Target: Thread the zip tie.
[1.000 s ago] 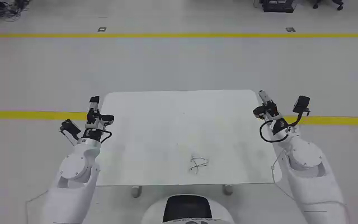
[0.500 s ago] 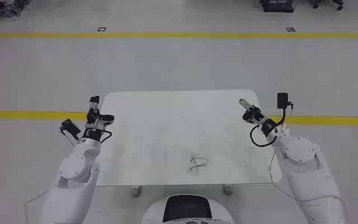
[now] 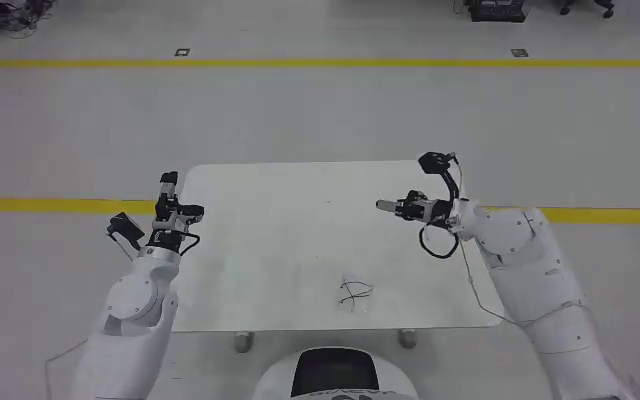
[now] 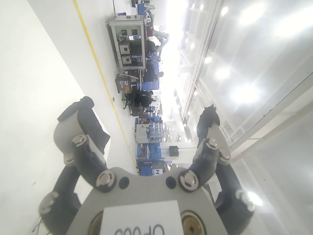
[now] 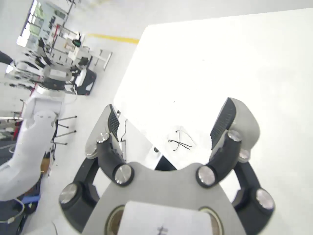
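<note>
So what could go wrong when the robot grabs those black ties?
The ties are thin and lie crossed, so the open right claw might pinch two together or slip off. They also sit near the table edge, so a nudge could knock them off.
</note>
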Robot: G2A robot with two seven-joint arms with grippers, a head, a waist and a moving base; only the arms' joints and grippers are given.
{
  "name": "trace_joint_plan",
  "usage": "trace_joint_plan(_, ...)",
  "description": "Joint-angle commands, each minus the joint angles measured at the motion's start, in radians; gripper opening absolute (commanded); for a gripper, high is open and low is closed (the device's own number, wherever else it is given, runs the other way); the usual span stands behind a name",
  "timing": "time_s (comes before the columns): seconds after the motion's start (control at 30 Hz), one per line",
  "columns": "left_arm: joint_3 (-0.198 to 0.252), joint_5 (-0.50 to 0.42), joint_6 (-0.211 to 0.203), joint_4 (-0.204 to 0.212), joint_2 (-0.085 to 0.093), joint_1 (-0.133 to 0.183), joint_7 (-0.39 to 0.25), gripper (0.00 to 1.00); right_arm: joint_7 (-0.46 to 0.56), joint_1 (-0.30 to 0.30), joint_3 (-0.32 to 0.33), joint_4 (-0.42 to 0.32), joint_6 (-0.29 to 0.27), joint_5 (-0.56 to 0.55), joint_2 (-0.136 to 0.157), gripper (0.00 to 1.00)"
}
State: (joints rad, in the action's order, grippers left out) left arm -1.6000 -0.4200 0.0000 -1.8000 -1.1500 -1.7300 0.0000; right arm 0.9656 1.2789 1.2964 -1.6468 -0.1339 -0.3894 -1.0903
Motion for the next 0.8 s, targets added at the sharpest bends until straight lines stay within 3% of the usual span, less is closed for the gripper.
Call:
trace_joint_plan(0.0,0.000,0.000,0.000,0.000,0.000,0.000,0.000,1.00,0.019,-0.002,-0.016,0.005,-0.025,0.000,0.000,1.00)
trace_joint_plan(0.33,0.000,0.000,0.000,0.000,0.000,0.000,0.000,1.00,0.019,-0.002,-0.016,0.005,-0.025,0.000,0.000,1.00)
trace_joint_plan(0.4,0.000,0.000,0.000,0.000,0.000,0.000,0.000,1.00,0.034,-0.008,-0.027,-0.015,-0.047,-0.068,0.004,1.00)
trace_joint_plan(0.57,0.000,0.000,0.000,0.000,0.000,0.000,0.000,1.00,0.211,-0.085,-0.110,-0.009,-0.127,-0.159,0.007,1.00)
trace_joint_plan(0.77,0.000,0.000,0.000,0.000,0.000,0.000,0.000,1.00,0.367,-0.225,-0.294,0.067,-0.206,-0.191,-0.015,1.00)
